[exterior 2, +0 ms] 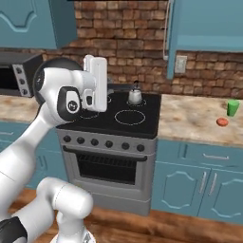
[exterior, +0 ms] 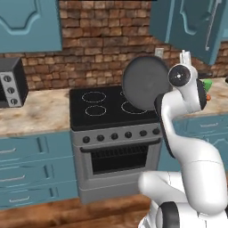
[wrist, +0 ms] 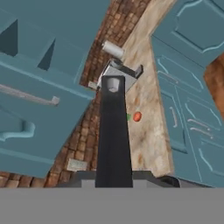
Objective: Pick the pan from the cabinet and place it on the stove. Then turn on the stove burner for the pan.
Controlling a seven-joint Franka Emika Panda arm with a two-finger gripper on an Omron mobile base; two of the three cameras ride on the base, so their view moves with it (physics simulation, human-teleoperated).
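Note:
The pan (exterior: 144,82) hangs on edge above the right side of the stove (exterior: 95,116), its round dark face turned toward the left base camera. My gripper (wrist: 113,180) is shut on the pan's long black handle (wrist: 113,131), which runs straight away from the hand toward the counter. From the right base view, the hand and gripper (exterior 2: 107,87) sit over the stove (exterior 2: 142,124), with the pan's dark rim (exterior 2: 60,61) behind my arm. A white-ring stove burner (exterior 2: 130,116) lies bare at the front right. The cabinet (exterior: 196,26) stands open at the upper right.
A small silver kettle (exterior 2: 135,96) sits on the stove's back right ring. A toaster oven (exterior: 11,82) stands on the left counter. A green cup (exterior 2: 232,107) and a red item (exterior 2: 222,122) rest on the right counter. Black knobs (exterior: 114,136) line the stove front.

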